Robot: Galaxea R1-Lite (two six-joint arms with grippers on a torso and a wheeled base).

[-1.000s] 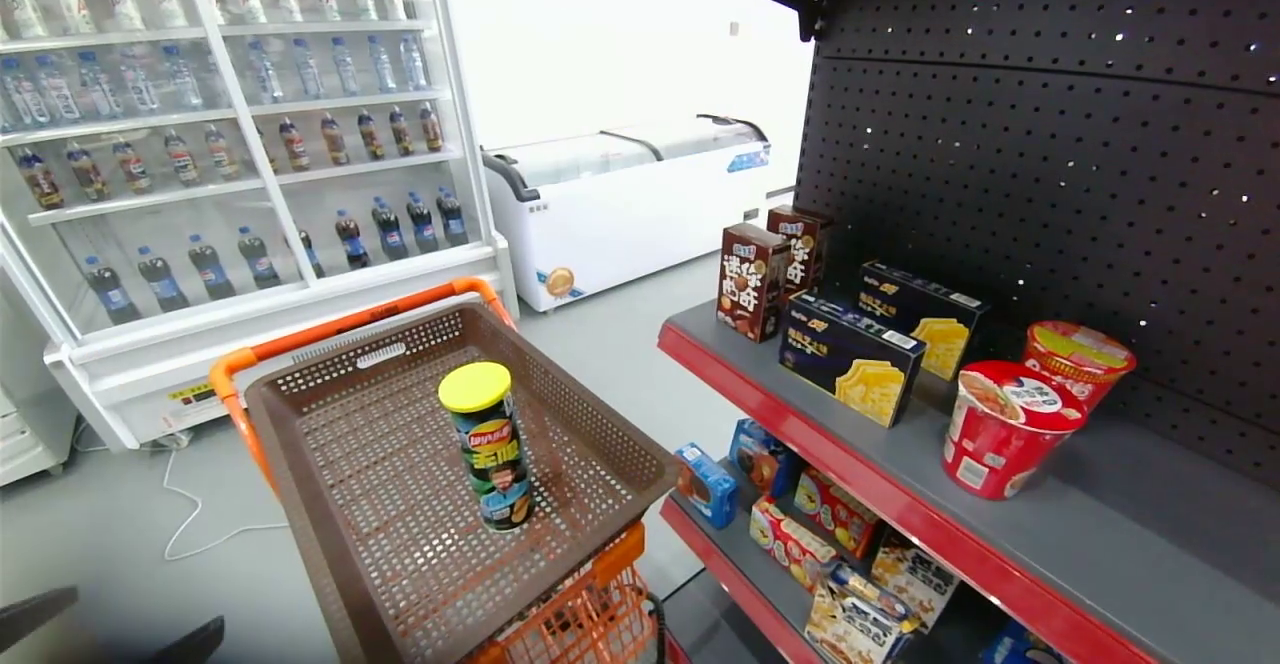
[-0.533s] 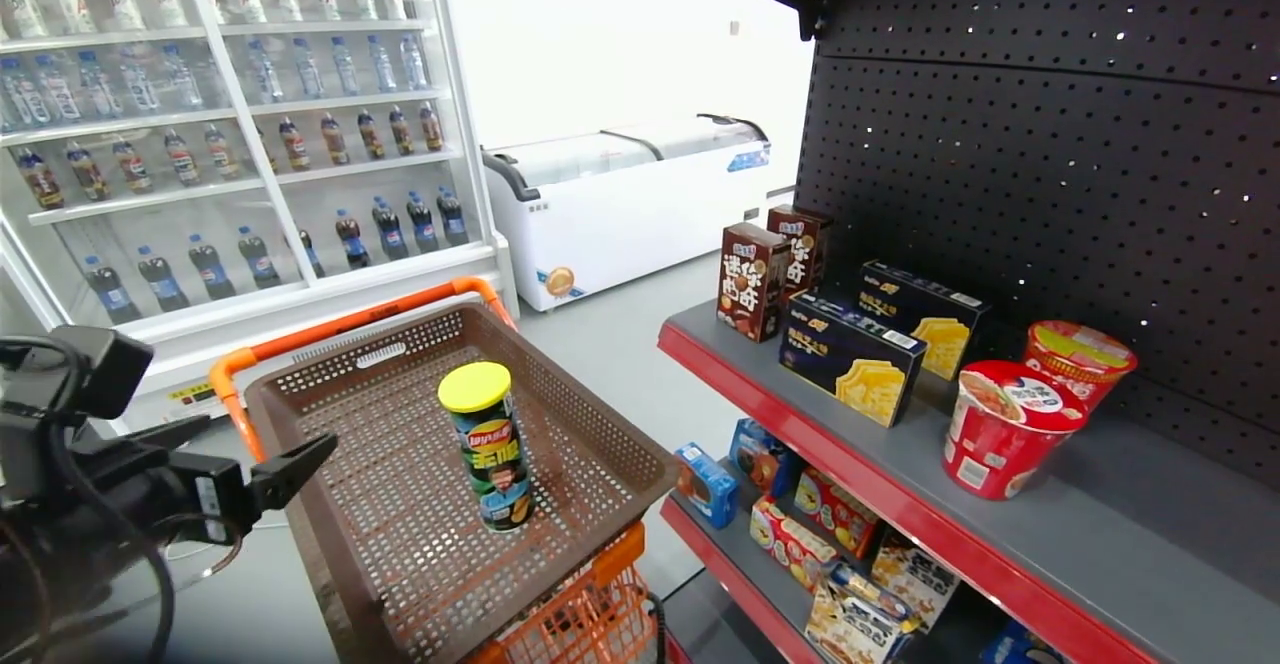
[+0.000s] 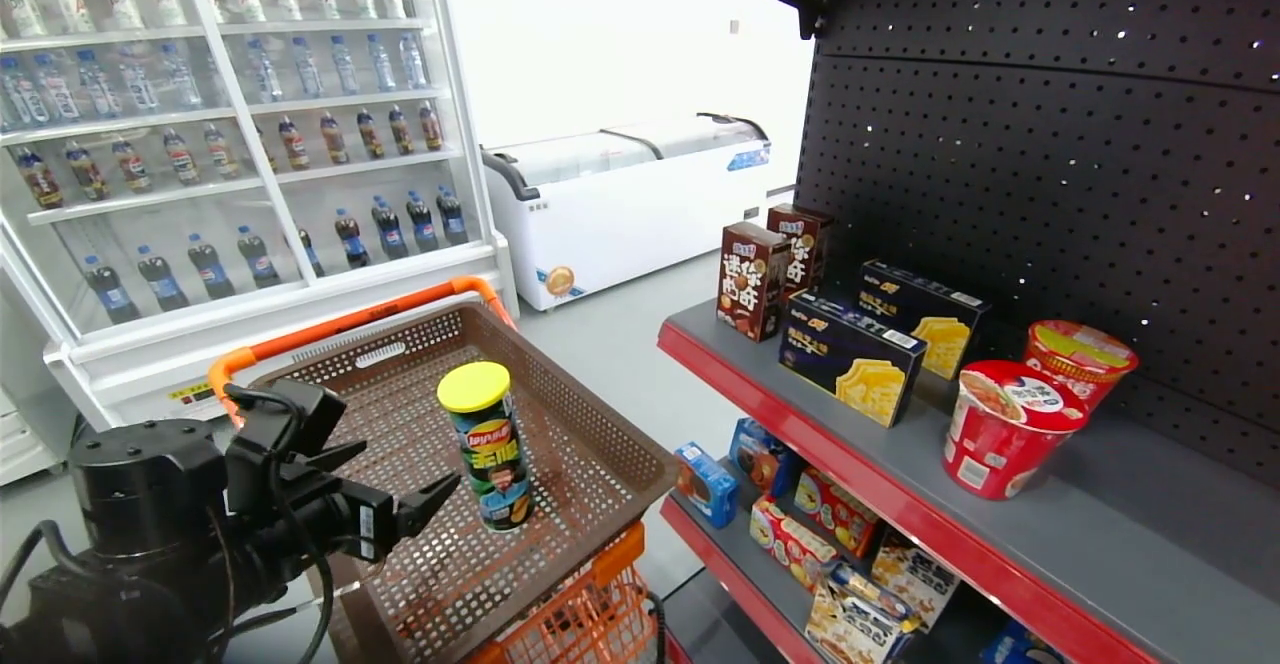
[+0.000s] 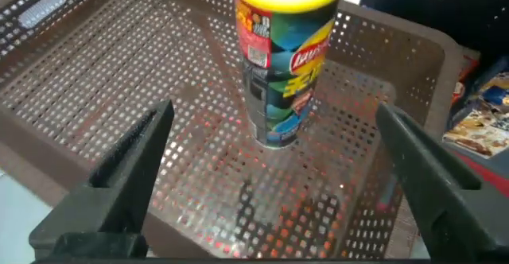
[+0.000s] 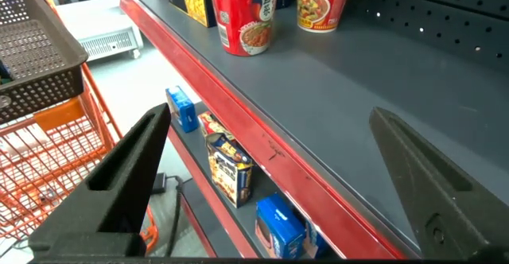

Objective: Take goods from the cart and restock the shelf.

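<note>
A shop aisle is seen, with a glass-fronted cooler (image 3: 230, 124) of bottles at the far left and a white chest freezer (image 3: 630, 204) beyond it against the far wall. At the near left an orange cart (image 3: 350, 319) is parked, and a brown perforated basket (image 3: 400, 394) is carried on top of it. A tall can (image 3: 490, 449) with a yellow lid is stood upright in the basket, towards its right side, apart from the walls. The left gripper (image 3: 412, 462) is held over the near left part of the basket, just left of the can and level with its lower half; its fingers are spread wide and nothing is touched by them. In the left wrist view the can (image 4: 286, 65) is framed between the two spread fingers of that gripper (image 4: 274, 111). On the right a shelf (image 3: 1100, 524) with a red front edge and a black pegboard back is stocked with brown boxes (image 3: 752, 279), dark boxes (image 3: 850, 354) and two red cups (image 3: 1005, 429). The right gripper (image 5: 270, 114) is held before the shelf (image 5: 413, 105), near the bare stretch of its grey deck, with its fingers likewise spread and nothing between them. Packets (image 5: 231, 168) are kept on the lower shelf.
</note>
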